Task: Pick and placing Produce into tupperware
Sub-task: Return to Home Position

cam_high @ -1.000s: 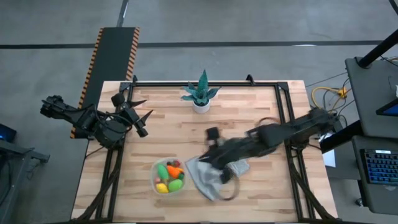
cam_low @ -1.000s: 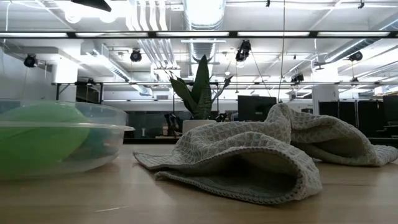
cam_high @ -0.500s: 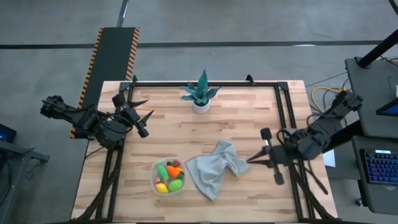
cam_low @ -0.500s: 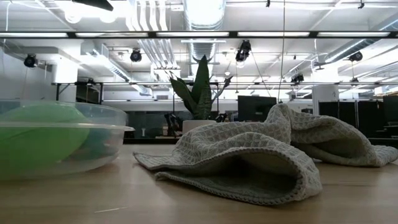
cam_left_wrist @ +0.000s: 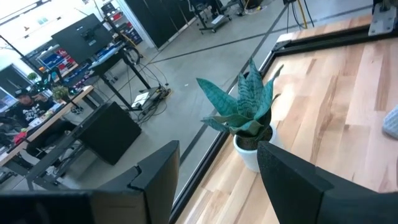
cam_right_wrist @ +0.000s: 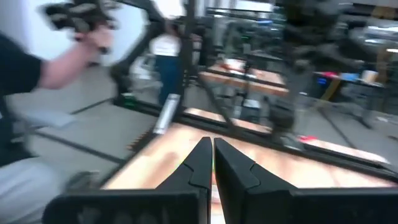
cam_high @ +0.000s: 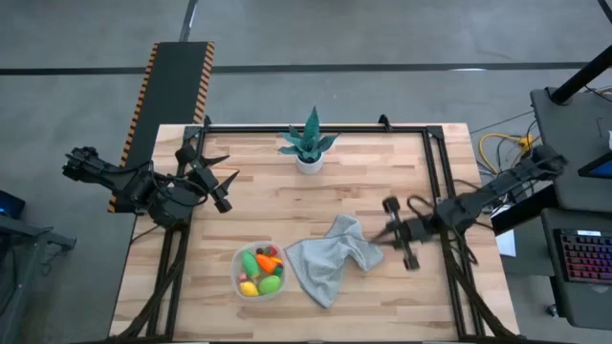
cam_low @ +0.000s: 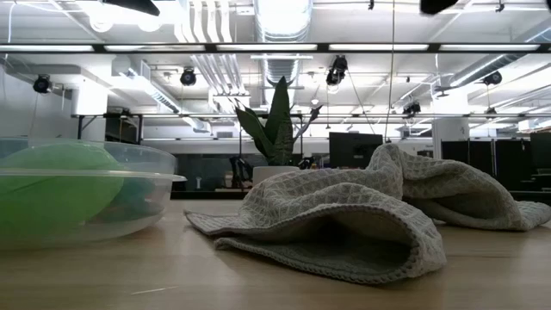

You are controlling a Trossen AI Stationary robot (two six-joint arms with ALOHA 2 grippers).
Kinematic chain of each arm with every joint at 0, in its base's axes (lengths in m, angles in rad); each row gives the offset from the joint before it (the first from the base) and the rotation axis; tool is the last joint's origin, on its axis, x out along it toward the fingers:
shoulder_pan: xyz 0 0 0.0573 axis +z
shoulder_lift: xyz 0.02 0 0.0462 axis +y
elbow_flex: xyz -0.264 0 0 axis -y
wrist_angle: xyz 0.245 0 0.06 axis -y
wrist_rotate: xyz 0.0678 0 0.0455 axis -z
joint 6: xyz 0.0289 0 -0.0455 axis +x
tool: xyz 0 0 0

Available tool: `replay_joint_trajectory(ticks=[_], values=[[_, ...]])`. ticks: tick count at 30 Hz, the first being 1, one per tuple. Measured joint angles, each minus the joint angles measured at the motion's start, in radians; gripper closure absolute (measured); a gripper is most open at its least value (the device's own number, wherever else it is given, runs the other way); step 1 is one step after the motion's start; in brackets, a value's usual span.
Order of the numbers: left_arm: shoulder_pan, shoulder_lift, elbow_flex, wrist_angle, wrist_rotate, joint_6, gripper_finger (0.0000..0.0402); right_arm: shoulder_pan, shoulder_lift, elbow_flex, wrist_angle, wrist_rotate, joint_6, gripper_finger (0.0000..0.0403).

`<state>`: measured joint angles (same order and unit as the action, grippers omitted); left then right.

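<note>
The tupperware [cam_high: 237, 271] stood on the near part of the wooden counter [cam_high: 382, 162], left of centre. It was a clear, round-cornered plastic tub, open at the top. The produce [cam_high: 260, 272] lay heaped inside it: small toy pieces in green, orange, yellow and red, filling most of the tub. From counter height, 1 large green piece showed through the cloudy wall.

A crumpled grey waffle cloth [cam_high: 330, 263] lay just right of the tub, its edge at the tub's side. A spiky teal plant in a white pot [cam_high: 308, 141] stood at the far edge, near the middle.

The left tool [cam_high: 218, 170] hung over the counter's left edge, well apart from the tub, released, with its 2 fingers partly open and nothing between them. The right tool [cam_right_wrist: 211, 149] was above the counter's right side, just right of the cloth, clenched, with its fingers pressed together on nothing.
</note>
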<state>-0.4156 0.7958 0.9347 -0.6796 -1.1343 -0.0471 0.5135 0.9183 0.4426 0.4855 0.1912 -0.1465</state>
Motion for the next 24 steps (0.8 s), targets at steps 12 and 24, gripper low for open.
replay_joint_trajectory(ticks=[12, 24], values=[[0.0, 0.007, -0.006, -0.001, -0.003, 0.0, 0.0201, -0.212, -0.501, -0.026, -0.434, -0.018, -0.036, 0.0395], [0.002, 0.032, -0.009, 0.018, -0.022, -0.001, 0.0201, -0.215, -0.762, -0.145, -0.513, -0.241, 0.001, 0.0395]])
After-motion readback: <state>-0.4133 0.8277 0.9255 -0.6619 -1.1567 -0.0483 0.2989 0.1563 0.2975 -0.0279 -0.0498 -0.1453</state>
